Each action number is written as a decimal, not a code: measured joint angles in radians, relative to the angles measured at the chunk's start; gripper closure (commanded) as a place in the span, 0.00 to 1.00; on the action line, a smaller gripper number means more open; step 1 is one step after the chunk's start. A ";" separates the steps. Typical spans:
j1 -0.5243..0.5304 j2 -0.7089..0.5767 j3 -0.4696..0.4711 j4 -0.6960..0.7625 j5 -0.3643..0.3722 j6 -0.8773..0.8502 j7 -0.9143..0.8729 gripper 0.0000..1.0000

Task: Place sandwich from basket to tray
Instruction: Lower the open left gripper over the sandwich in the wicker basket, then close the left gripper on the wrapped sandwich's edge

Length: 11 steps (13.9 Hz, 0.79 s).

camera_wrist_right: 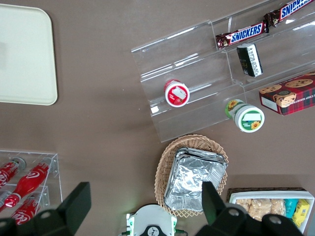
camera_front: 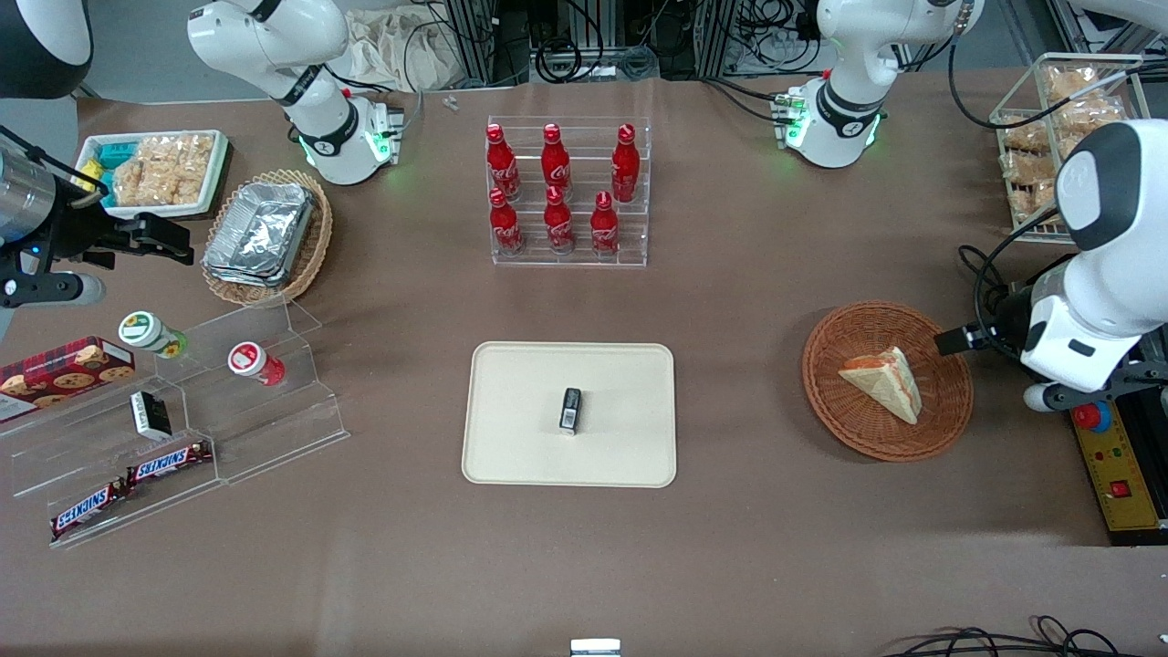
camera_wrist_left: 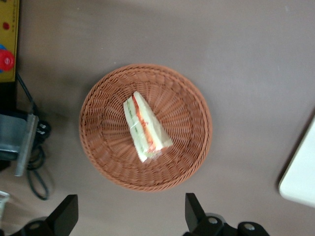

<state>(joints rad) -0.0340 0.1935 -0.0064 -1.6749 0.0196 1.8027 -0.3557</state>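
1. Your sandwich (camera_front: 883,383) is lying in the basket (camera_front: 839,351), toward the working arm's end of the table.
2. Your gripper (camera_wrist_left: 132,216) hangs above the basket's edge, fingers spread wide, holding nothing.
3. The tray (camera_front: 511,383) has a small dark packet (camera_front: 570,409) on it.

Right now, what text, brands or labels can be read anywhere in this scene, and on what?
"SNICKERS": two bars on the clear stepped stand, read in the front and right wrist views.
Coca-Cola script, only partly legible: six red bottles.
Too small to read: cookie box, two cups, dark packet on the tray.
No text: sandwich, basket.
The claw hovers open above the basket.
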 measured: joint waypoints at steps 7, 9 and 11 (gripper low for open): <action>0.003 -0.019 0.050 -0.292 -0.013 0.357 -0.089 0.03; 0.003 -0.025 0.056 -0.354 -0.032 0.436 -0.115 0.03; 0.001 -0.024 0.055 -0.421 -0.043 0.542 -0.142 0.03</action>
<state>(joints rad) -0.0326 0.1690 0.0489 -2.0963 -0.0229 2.3450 -0.4975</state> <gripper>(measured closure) 0.026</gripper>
